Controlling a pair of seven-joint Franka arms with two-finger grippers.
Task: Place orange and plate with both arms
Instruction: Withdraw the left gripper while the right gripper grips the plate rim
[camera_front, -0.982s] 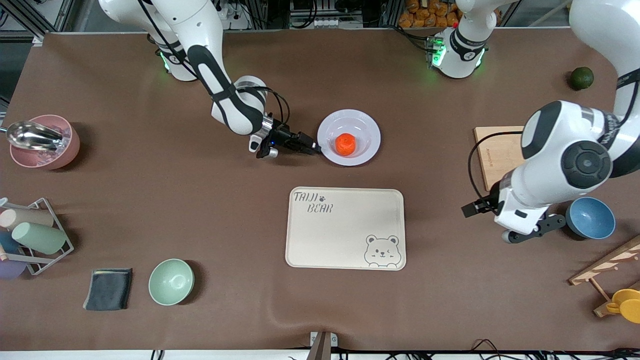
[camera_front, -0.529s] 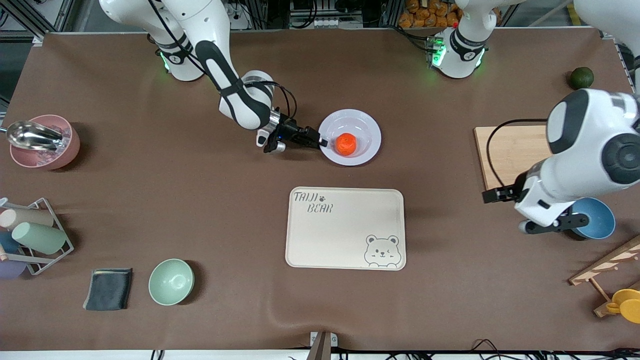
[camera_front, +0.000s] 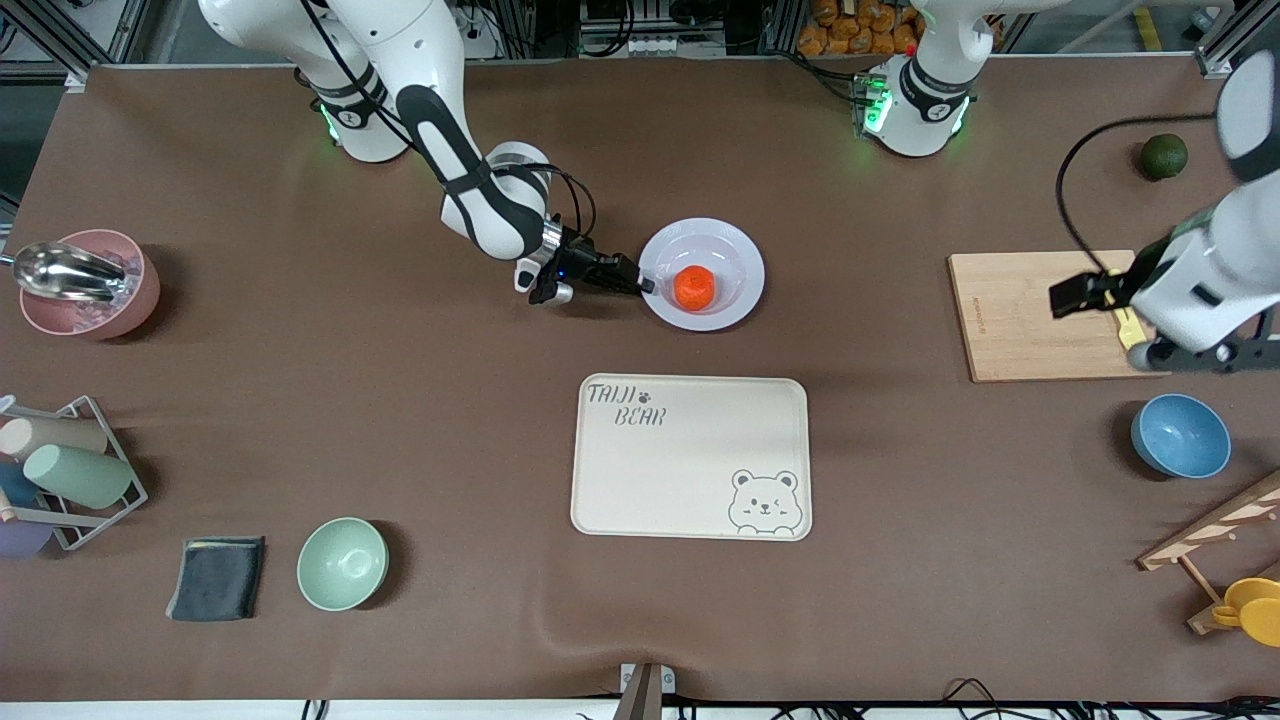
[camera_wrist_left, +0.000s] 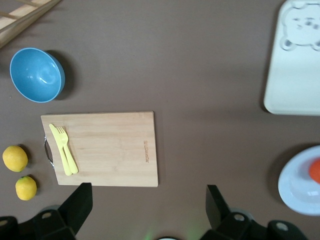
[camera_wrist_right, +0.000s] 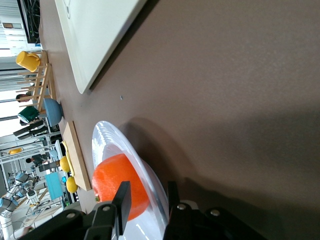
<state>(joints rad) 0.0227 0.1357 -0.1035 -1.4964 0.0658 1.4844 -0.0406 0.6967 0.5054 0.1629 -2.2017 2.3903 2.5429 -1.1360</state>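
The white plate (camera_front: 728, 252) lies mid-table, farther from the front camera than the tray, with the orange (camera_front: 693, 287) resting in it. My right gripper (camera_front: 645, 285) is low at the plate's rim on the right arm's side. Its jaws straddle that rim (camera_wrist_right: 115, 150): one finger (camera_wrist_right: 124, 200) is inside beside the orange (camera_wrist_right: 112, 180), the other outside. A gap still shows, but the gripper (camera_wrist_right: 148, 189) is closing. My left gripper (camera_front: 1200, 358) hangs high over the cutting board, open and empty (camera_wrist_left: 147, 200). The plate (camera_wrist_left: 300, 185) shows at that view's edge.
A beige bear tray (camera_front: 690, 455) lies nearer the front camera than the plate. The wooden cutting board (camera_front: 1020, 315) holds a yellow fork (camera_wrist_left: 64, 150), with two lemons (camera_wrist_left: 15, 158) beside it. A blue bowl (camera_front: 1180, 435), green bowl (camera_front: 342, 563) and dark green fruit (camera_front: 1163, 156) also stand around.
My left arm has risen and swung from beside the blue bowl to over the cutting board. The right gripper slid onto the plate's rim and its jaws have narrowed.
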